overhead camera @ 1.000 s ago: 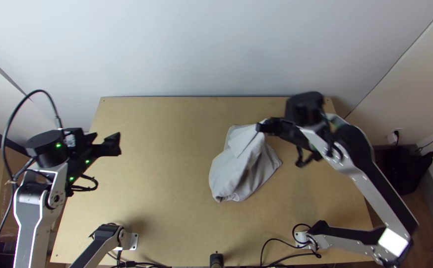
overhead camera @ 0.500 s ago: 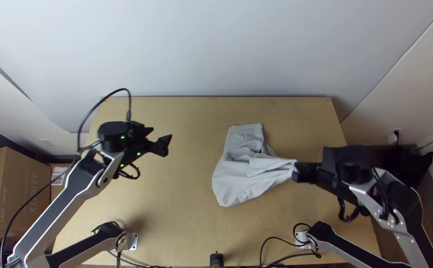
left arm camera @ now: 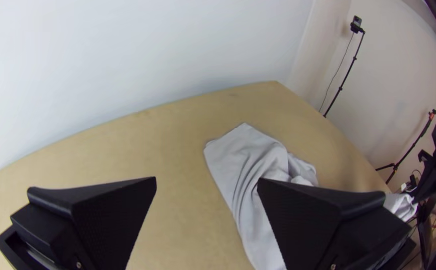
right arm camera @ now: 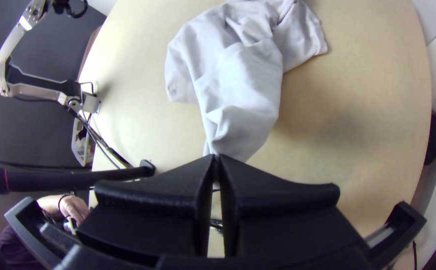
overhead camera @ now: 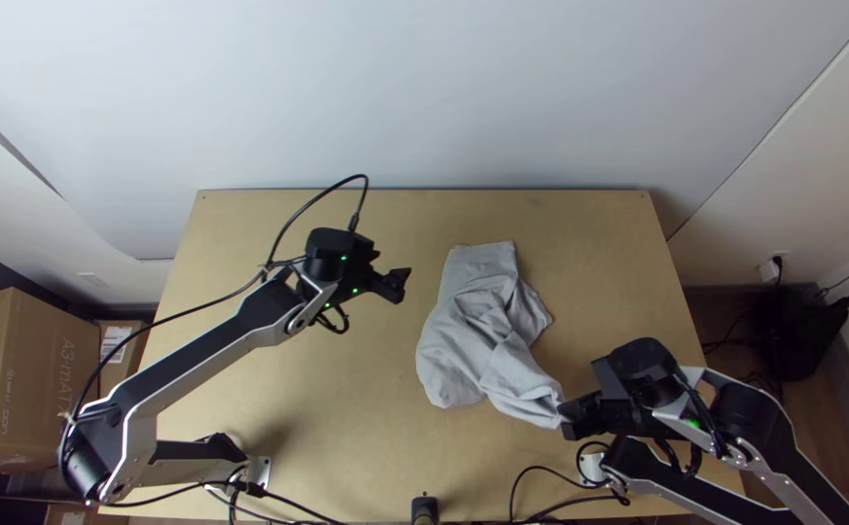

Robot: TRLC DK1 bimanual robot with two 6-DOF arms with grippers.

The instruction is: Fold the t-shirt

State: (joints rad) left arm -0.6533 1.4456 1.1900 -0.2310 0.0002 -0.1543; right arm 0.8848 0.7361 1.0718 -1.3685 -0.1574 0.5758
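The right claw (overhead camera: 566,415) gripped a bunched end of the shirt (overhead camera: 477,340) over the tabletop (overhead camera: 346,428); the left claw (overhead camera: 394,266) stood wide. A box (overhead camera: 35,384) sat nearby.

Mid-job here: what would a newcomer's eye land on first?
The light grey shirt, bunched right of the middle of the table, one end pinched in the right claw toward the near right. Next, the left claw, open, to the shirt's left.
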